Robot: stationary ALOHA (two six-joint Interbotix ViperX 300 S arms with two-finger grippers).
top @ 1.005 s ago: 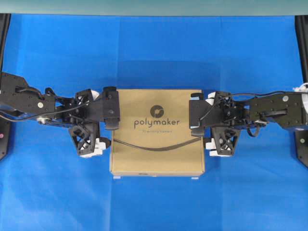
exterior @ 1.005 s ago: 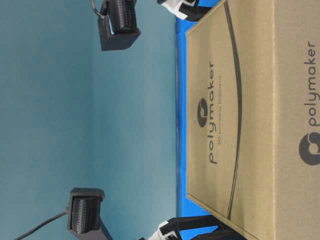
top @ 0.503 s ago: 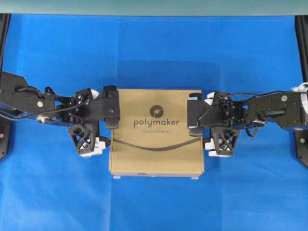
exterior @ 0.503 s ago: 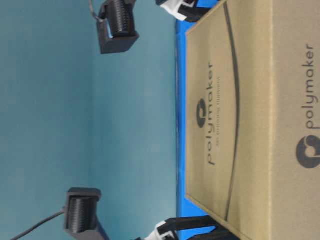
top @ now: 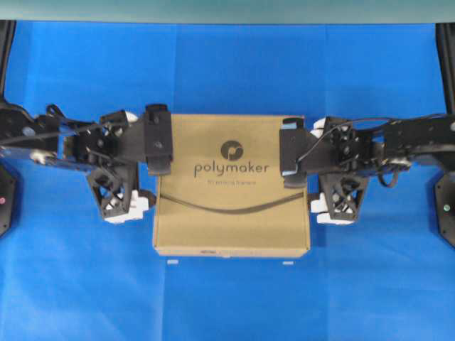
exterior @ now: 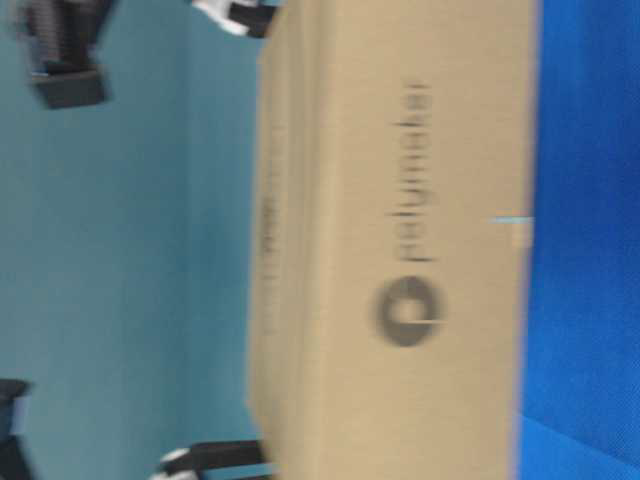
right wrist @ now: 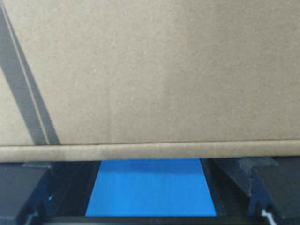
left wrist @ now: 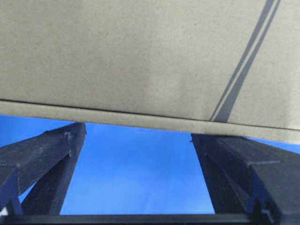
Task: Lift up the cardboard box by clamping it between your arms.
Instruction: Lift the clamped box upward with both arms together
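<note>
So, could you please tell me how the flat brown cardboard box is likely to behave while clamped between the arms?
The flat brown cardboard box looks stiff: its edges stay straight under the side clamp. Its smooth cardboard sides may slip, since only the left gripper and right gripper press them. Being wide and flat, it could tilt if pressure is uneven.

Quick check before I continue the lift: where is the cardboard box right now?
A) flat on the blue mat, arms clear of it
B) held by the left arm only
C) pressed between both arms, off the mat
C: both wrist views show blue mat beneath the cardboard box's lower edge, with the left arm and right arm against opposite sides.
</note>
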